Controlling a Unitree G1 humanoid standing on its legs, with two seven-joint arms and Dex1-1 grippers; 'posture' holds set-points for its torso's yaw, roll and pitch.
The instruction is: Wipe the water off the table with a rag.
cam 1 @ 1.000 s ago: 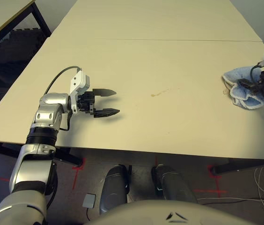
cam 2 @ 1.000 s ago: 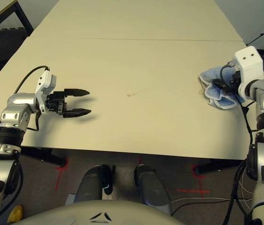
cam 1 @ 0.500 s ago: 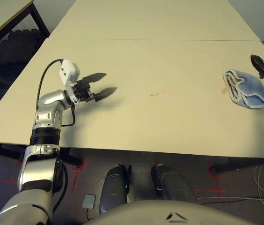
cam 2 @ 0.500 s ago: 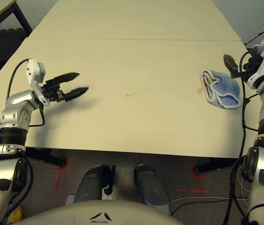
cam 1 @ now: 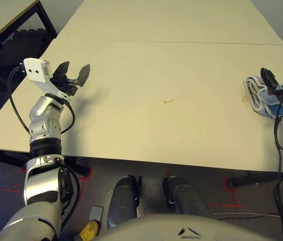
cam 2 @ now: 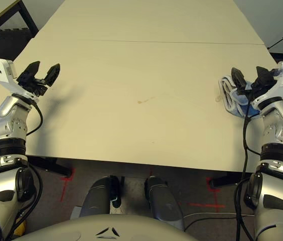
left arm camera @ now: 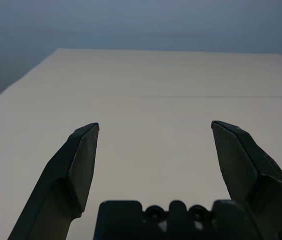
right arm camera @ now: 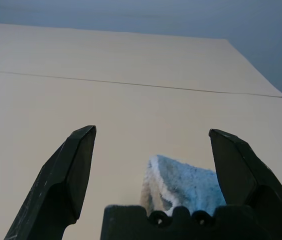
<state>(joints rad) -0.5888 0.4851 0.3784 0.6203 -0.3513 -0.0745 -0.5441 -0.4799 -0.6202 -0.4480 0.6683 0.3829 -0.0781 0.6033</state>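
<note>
Spreading wide, my right claw (right arm camera: 152, 131) hangs over the crumpled blue terry rag (right arm camera: 183, 185); amber droplets (cam 1: 169, 101) dot the beige tabletop (cam 1: 146, 75); my left claw (left arm camera: 155, 125) gapes too, empty.

My left gripper (left arm camera: 155, 125) is reaching out over the table (left arm camera: 151, 75), and I am holding its two black fingers (left arm camera: 83, 170) wide apart. Between and beyond them, the pale tabletop is stretching away, a thin seam line (left arm camera: 221, 97) crossing it, with a bluish-grey background (left arm camera: 156, 22) rising past its far edge.

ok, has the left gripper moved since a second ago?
Yes. Against the table's seam, the left gripper has shifted away from the seam's middle, toward the robot's left, and nearer the seam's level.
</note>
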